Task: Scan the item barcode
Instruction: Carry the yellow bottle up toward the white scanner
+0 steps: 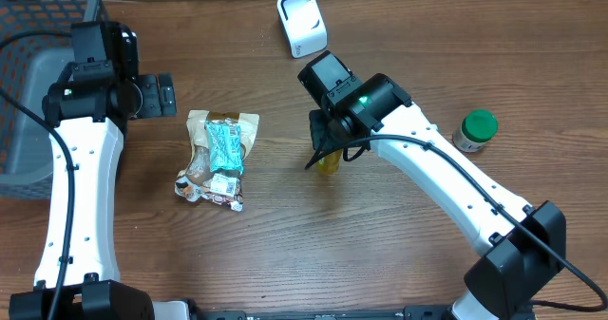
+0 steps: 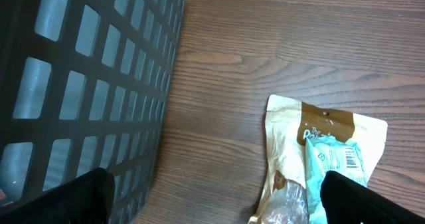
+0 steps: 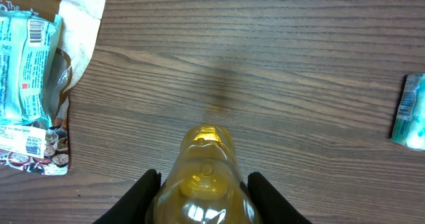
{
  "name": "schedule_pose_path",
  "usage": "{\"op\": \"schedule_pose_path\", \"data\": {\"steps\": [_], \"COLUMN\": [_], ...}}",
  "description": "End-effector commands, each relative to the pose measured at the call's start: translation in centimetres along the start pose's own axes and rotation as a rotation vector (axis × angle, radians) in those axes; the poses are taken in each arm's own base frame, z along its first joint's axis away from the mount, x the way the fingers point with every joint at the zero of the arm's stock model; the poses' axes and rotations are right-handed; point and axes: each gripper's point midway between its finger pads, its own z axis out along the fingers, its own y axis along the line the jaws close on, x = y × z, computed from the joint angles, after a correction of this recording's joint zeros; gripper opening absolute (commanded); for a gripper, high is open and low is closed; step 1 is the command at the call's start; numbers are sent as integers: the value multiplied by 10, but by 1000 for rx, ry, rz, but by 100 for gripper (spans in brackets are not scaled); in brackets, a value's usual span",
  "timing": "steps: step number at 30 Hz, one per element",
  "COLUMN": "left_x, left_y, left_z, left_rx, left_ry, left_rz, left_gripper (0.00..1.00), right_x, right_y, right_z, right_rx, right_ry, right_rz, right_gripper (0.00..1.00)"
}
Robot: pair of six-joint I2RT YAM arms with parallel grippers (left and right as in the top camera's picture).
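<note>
The right claw [image 3: 204,184] is clamped on a yellow bottle [image 3: 203,151], one finger on each side of its body; the bottle sits mid-worktop [image 1: 380,254], between the snack packets [image 1: 220,149] and a green-lidded jar [image 1: 476,130]; the white scanner [image 1: 301,22] stands apart near the far edge; the left claw [image 2: 216,191] hangs spread wide and empty, beside the dark basket [image 2: 80,84].

Wooden table [image 1: 285,254] with a dark mesh basket [image 1: 21,35] at the left edge of the frame. A tan snack pouch [image 1: 204,125] lies left of centre with a teal packet [image 1: 225,146] resting on it. A green-lidded jar [image 1: 476,130] stands at the right.
</note>
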Motion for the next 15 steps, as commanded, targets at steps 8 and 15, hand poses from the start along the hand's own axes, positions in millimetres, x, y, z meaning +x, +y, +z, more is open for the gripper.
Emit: {"op": "schedule_pose_path", "data": {"steps": [8,15], "left_x": [-10,-10], "left_y": [0,0], "left_z": [-11,-11], "left_rx": [-2,-2], "left_ry": [-41,-41], "left_rz": [18,18], "left_gripper": [100,99], "right_x": [-5,-8], "right_y": [1,2], "right_z": [-2,-3], "right_rx": [-2,-8], "right_ry": [-26,-37], "right_rz": [6,-1], "right_gripper": [25,18]}}
